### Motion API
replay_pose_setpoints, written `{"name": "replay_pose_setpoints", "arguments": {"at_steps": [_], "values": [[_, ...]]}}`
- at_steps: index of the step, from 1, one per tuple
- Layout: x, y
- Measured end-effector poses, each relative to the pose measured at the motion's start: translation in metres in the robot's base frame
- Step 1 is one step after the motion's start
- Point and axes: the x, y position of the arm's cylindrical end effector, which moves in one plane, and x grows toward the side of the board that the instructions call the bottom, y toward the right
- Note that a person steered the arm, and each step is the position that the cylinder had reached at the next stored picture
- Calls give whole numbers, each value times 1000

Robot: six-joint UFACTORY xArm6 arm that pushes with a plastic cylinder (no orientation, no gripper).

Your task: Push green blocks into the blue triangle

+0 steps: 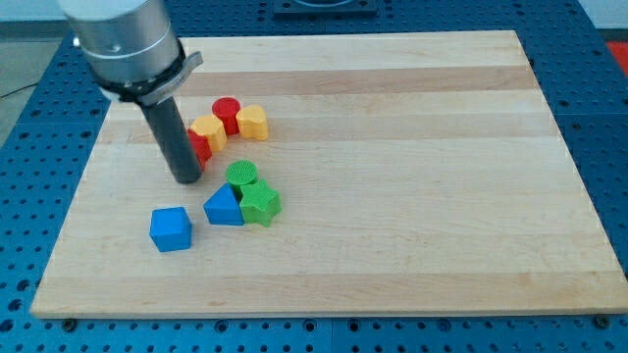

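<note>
The blue triangle point(225, 207) lies left of the board's middle. A round green block point(241, 175) touches its upper right corner, and a green star-shaped block point(260, 205) touches its right side. My tip point(186, 179) rests on the board up and to the left of the blue triangle, a short gap away from it and from the round green block.
A blue cube point(171, 228) lies left of and below the triangle. A red block point(200, 147) sits just behind my rod. A yellow block point(209, 129), a red cylinder point(227, 114) and another yellow block point(252, 122) cluster above. The wooden board point(412, 167) lies on a blue perforated table.
</note>
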Motion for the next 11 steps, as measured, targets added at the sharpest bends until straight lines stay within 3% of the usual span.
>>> {"name": "replay_pose_setpoints", "arguments": {"at_steps": [1,2,4,9,11], "values": [[-29,0],[-32,0],[-17,81],[29,79],[-2,107]]}}
